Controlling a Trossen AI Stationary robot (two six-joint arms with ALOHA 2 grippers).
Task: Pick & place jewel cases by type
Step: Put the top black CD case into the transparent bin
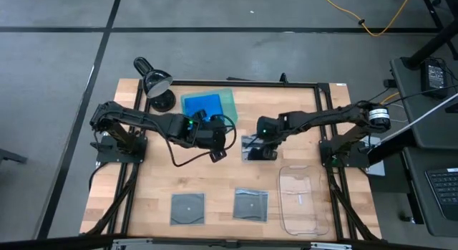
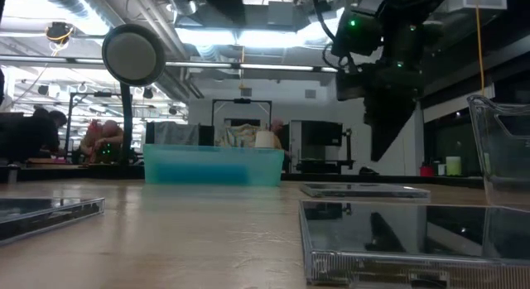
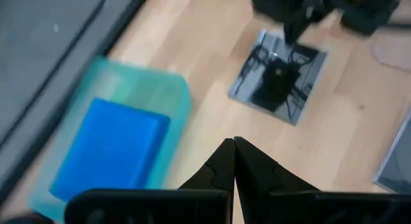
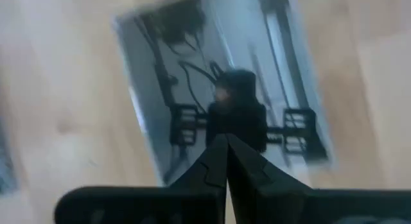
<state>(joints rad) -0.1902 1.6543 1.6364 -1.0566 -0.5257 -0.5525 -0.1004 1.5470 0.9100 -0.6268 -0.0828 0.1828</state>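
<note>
While both arms reached inward over the counter (image 1: 143,185), the left gripper (image 1: 216,154) hovered just off the green tray (image 1: 227,101) at the far edge, its fingers (image 3: 221,166) pressed together on nothing. Blue jewel cases (image 1: 201,105) lay flat in that tray. The right gripper (image 1: 266,151) hung over a grey-clear case (image 1: 250,150) mid-counter, fingers (image 4: 221,163) likewise shut and empty. That square, glossy case lay flat, slightly skewed. Two more grey-clear cases (image 1: 187,208) (image 1: 250,204) lay along the near edge, beside the clear tray (image 1: 303,200).
</note>
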